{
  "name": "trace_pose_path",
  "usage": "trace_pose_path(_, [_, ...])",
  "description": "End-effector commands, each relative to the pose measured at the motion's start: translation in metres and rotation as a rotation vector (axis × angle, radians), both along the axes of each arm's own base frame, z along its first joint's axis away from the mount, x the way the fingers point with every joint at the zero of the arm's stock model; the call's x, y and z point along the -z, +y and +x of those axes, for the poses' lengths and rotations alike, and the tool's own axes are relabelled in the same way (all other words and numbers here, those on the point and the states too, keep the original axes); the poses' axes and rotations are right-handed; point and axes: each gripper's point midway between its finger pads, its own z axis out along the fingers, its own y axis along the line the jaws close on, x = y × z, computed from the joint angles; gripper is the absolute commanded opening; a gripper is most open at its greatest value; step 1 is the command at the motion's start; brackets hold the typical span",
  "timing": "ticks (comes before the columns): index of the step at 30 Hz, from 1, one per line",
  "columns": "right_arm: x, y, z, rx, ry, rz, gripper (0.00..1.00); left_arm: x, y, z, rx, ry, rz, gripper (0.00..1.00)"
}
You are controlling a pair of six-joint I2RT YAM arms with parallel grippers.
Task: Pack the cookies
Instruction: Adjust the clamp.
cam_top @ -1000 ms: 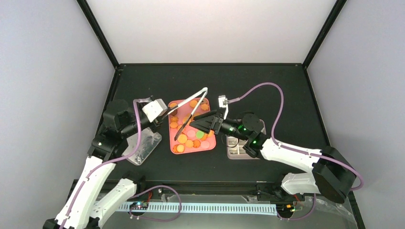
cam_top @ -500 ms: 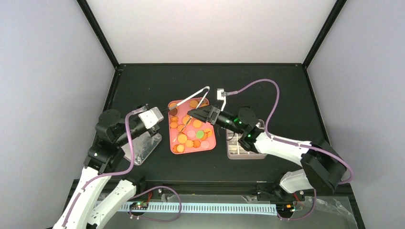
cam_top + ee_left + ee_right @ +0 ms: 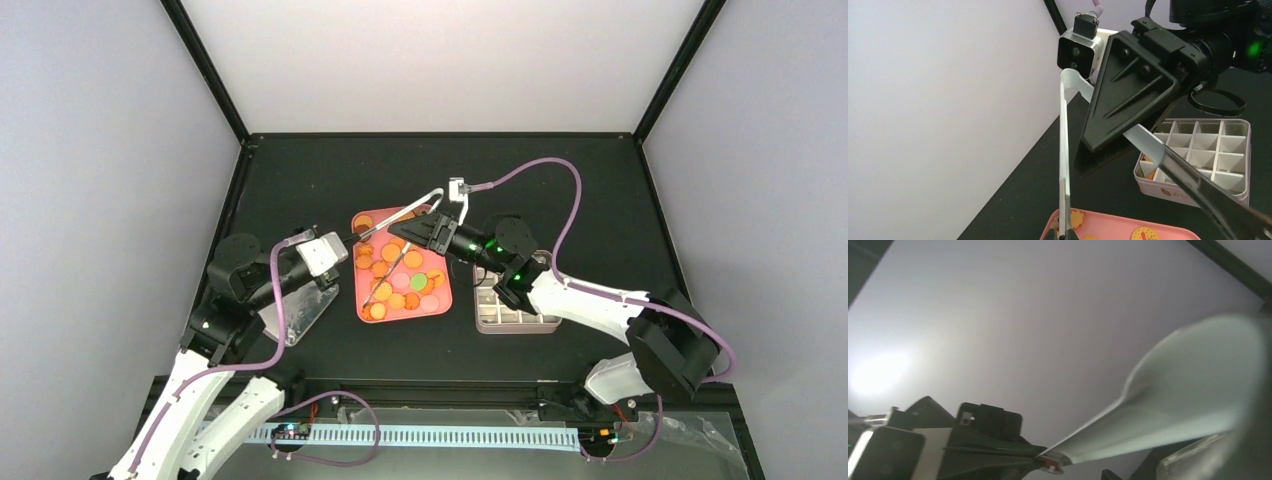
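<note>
The cookies (image 3: 400, 285), mostly orange and yellow discs, lie in a pink tray (image 3: 447, 308); two show at the tray's edge in the left wrist view (image 3: 1075, 220). Metal tongs (image 3: 405, 208) hang spread over the tray. My left gripper (image 3: 345, 240) is shut on the tip of one tong arm (image 3: 1064, 150), which rises from between its fingertips (image 3: 1064, 236). My right gripper (image 3: 418, 232) has its black jaws around the other tong arm (image 3: 1148, 142) near the loop; whether they press on it is unclear. The arm held by my left gripper shows large in the right wrist view (image 3: 1188, 390).
A pale divided box (image 3: 510, 318) stands right of the tray, under the right arm, with an orange piece in a near cell (image 3: 1148, 161). A clear plastic lid (image 3: 300, 310) lies left of the tray below the left arm. Grey walls close in both sides.
My right gripper has moved back and left along the tongs toward their loop, and its jaws have narrowed around one arm. The left gripper has drifted slightly, still holding the tong tip.
</note>
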Motion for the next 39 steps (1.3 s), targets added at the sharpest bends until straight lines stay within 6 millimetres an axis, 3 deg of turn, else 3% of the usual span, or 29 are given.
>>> trace_pose_path(1, [-0.01, -0.001, 0.004, 0.036, -0.051, -0.03, 0.36, -0.014, -0.003, -0.007, 0.029, -0.066, -0.016, 0.03])
trace_pose_path(2, [-0.009, -0.002, 0.004, 0.047, -0.055, -0.043, 0.32, -0.012, -0.004, -0.008, 0.035, -0.061, -0.013, 0.07])
trace_pose_path(6, [-0.012, -0.003, -0.002, 0.069, -0.109, -0.094, 0.22, 0.01, -0.009, -0.006, 0.056, 0.011, 0.023, 0.41])
trace_pose_path(10, [-0.012, 0.005, -0.015, 0.073, -0.183, -0.189, 0.19, 0.033, -0.01, 0.001, 0.044, 0.084, 0.066, 0.57])
trace_pose_path(13, [-0.007, 0.011, -0.024, 0.076, -0.226, -0.251, 0.19, 0.045, -0.009, 0.004, 0.03, 0.132, 0.086, 0.6])
trace_pose_path(17, [-0.003, 0.015, -0.03, 0.087, -0.258, -0.298, 0.18, 0.062, -0.01, 0.003, 0.036, 0.19, 0.113, 0.56])
trace_pose_path(23, [0.002, 0.015, -0.027, 0.179, -0.305, -0.419, 0.16, 0.078, -0.003, 0.008, -0.01, 0.22, 0.165, 0.27])
trace_pose_path(30, [0.004, 0.022, -0.032, 0.209, -0.336, -0.475, 0.16, 0.084, -0.004, 0.007, -0.008, 0.245, 0.156, 0.02])
trace_pose_path(35, [0.01, 0.026, -0.034, 0.222, -0.37, -0.533, 0.15, 0.075, -0.005, 0.005, 0.002, 0.253, 0.141, 0.02])
trace_pose_path(39, [0.025, 0.016, -0.029, 0.263, -0.388, -0.603, 0.15, 0.062, -0.002, 0.001, -0.007, 0.272, 0.143, 0.02])
